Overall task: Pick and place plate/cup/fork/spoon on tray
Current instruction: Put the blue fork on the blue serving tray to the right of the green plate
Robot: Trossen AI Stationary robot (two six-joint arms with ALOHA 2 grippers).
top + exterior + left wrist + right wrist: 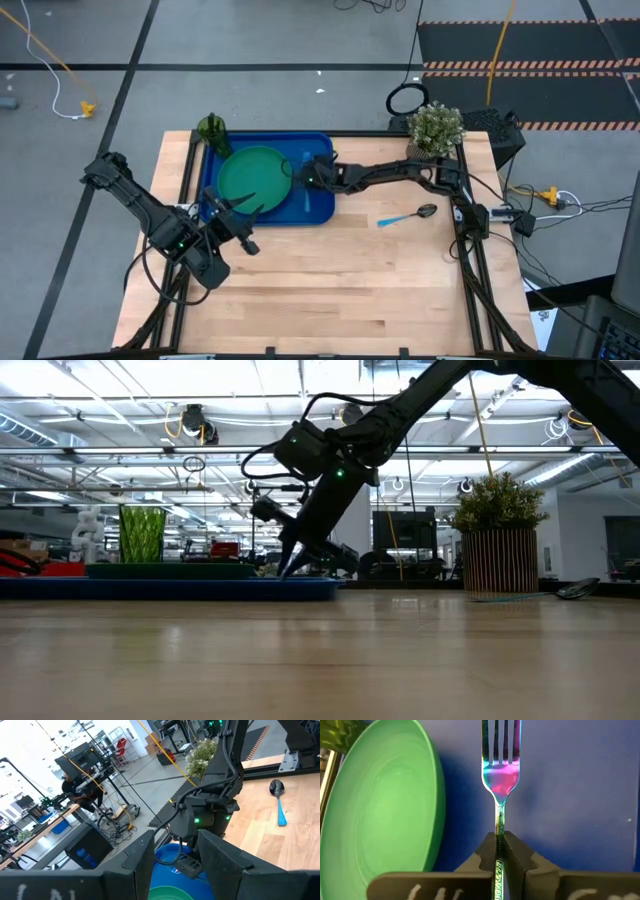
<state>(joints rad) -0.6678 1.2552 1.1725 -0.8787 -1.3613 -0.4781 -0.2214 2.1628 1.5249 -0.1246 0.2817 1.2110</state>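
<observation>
Pinched on edge between the 2 pads of the right hand [499,851], the fork [500,775] has its handle clenched high up, near the neck, tines pointing away over the blue floor of the tray [580,790]. It looks thin, stiff and light, with a glossy finish that could slip or twist in so narrow a hold, though a grip near the neck likely helps steady it. Just beside it lies the plate [380,815], its raised rim close to the tines; the strip of bare tray on the fork's other side is the roomier place to lay it flat. From above, the right hand [310,177] sits over the tray [322,208] between the plate [253,180] and the tray's low rim, with the cup [212,130] at the far corner. Out on the desk [330,290] the spoon [408,216] lies alone, well apart, with open wood around it near the potted plant [436,128]. At the tray's near edge, the left hand [228,218] waits, fingers spread, grasping nothing.
</observation>
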